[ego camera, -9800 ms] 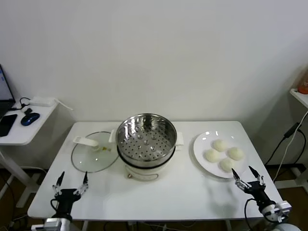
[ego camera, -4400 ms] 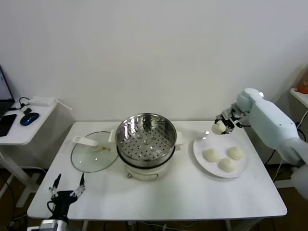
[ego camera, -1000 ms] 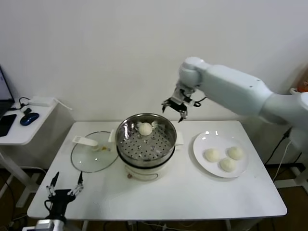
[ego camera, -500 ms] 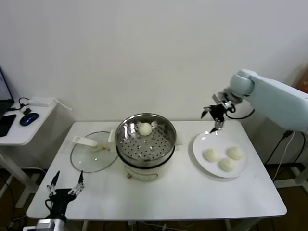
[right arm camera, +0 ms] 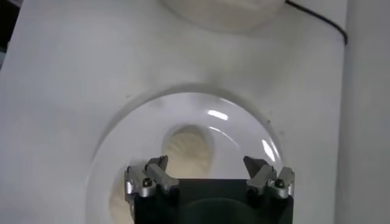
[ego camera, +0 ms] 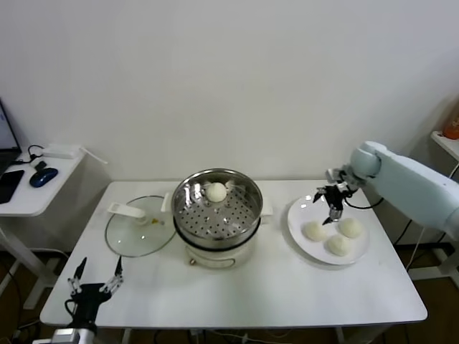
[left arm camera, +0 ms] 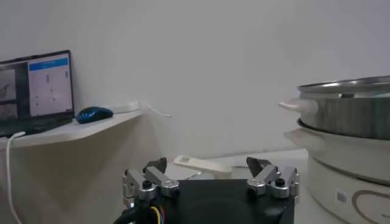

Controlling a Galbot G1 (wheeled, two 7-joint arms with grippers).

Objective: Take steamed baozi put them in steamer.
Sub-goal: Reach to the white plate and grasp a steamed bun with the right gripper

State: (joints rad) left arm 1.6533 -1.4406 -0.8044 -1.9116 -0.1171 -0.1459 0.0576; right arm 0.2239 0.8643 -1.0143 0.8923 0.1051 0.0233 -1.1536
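Your right gripper (ego camera: 330,200), jaws apart and empty, hangs over the plate's (ego camera: 297,228) left side, aimed to take another baozi (ego camera: 314,231) there.

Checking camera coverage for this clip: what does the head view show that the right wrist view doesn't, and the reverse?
Only the head view shows the steamer holding one baozi, the glass lid beside it, the left gripper parked open at the table's near edge, and all three plated baozi. Only the right wrist view looks straight down between the open fingers onto a single baozi below. Both show the white plate and the right gripper above it.
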